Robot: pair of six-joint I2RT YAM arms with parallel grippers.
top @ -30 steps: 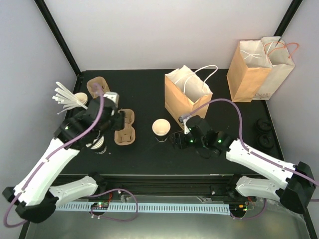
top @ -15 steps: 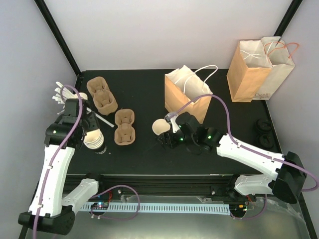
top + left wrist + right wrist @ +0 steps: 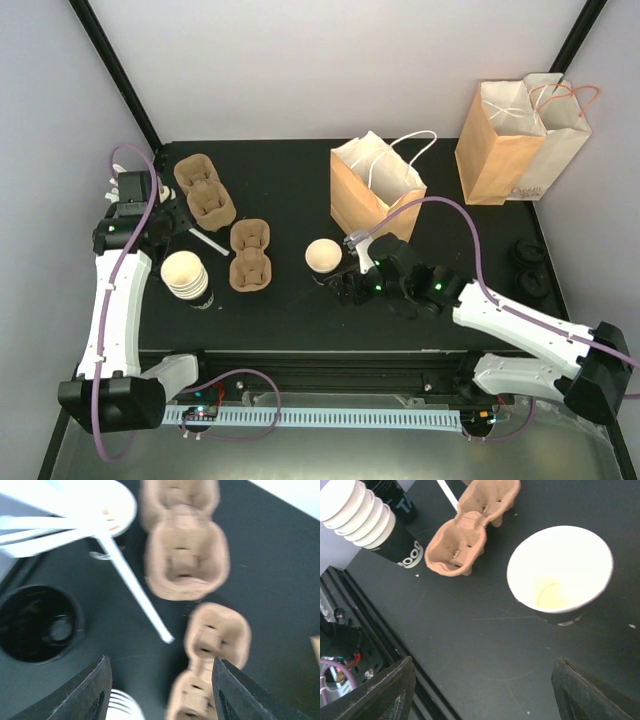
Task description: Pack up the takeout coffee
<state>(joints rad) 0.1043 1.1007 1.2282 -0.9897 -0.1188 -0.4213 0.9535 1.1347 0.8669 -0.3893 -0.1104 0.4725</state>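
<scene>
A round black disc with a raised rim [image 3: 40, 622], apparently the takeout coffee's lid, sits left of my left gripper [image 3: 161, 680] in the left wrist view. In the top view the left arm hides it. That gripper [image 3: 160, 222] is open and empty above the table. A lidless cream cup [image 3: 322, 255] stands mid-table, with a yellowish trace in its bottom [image 3: 560, 572]. My right gripper [image 3: 345, 283] hovers just on the near side of that cup, a little to its right. Its jaws [image 3: 482, 680] stand wide open with only table between them.
Three paper bags [image 3: 375, 195] [image 3: 520, 140] stand open at the back. Two cardboard carriers [image 3: 205, 190] [image 3: 250, 255], a stack of cups [image 3: 185, 275], a cup of white stirrers [image 3: 158, 200] and a loose stirrer [image 3: 210, 242] crowd the left. Loose black lids [image 3: 527, 268] lie far right.
My left arm has swung back left, away from the carriers toward the stirrer cup, its jaws narrowing slightly. The right gripper reached toward the lidless cup, then drew back a little.
</scene>
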